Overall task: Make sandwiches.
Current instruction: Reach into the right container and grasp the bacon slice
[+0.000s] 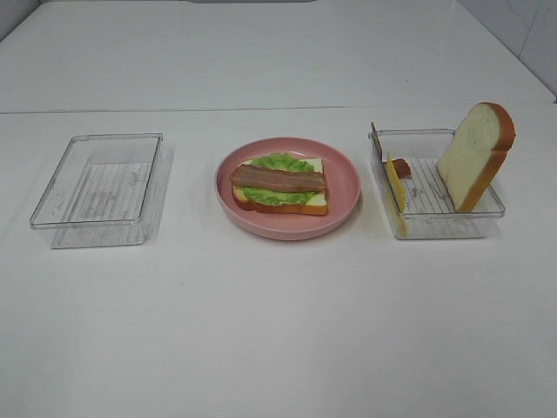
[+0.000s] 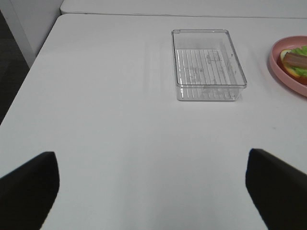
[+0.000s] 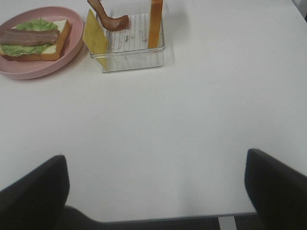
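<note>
Both left gripper point(image 2: 151, 160) and right gripper point(image 3: 156, 160) well apart from sandwich point(image 1: 279, 185).

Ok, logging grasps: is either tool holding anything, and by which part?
Nothing is held: the left tool and the right tool are both open and empty.

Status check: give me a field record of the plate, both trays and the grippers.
round pink plate: white bread slice, ruffled green lettuce leaf on it, brownish-pink bacon strip on top
right clear plastic tray: second bread slice upright, second bacon strip at its far left corner
yellow square cheese slice: on edge at that tray's left wall; inside or outside unclear
left clear plastic tray: nothing in it
left gripper: open
right gripper: open
</note>
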Controlling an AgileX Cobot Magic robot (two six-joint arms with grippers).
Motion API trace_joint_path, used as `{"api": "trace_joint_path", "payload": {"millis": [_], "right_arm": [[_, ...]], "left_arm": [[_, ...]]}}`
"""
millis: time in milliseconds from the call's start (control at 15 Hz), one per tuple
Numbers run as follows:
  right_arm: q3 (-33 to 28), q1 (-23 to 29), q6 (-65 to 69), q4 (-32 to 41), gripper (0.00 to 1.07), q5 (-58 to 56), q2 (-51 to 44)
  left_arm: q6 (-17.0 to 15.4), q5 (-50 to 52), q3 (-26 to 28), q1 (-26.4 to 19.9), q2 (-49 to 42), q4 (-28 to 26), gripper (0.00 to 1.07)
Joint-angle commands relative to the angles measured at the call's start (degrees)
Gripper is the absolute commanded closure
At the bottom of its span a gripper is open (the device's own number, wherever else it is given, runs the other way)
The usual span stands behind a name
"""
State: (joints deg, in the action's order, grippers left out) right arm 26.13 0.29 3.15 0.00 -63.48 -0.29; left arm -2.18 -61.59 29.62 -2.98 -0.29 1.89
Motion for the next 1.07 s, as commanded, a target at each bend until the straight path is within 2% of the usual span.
{"api": "trace_joint_path", "payload": {"millis": [67, 1067], "right_arm": [[-0.11, -0.23, -0.11, 0.29, 0.11, 0.23, -1.66], [-0.11, -0.23, -0.11, 0.34, 0.11, 0.23, -1.66]], "left_arm": [[0.0, 0.23, -0.06, -0.06, -1.03, -0.52, 0.06], [0.0, 0.23, -0.06, -0.06, -1.03, -0.52, 0.06]]}}
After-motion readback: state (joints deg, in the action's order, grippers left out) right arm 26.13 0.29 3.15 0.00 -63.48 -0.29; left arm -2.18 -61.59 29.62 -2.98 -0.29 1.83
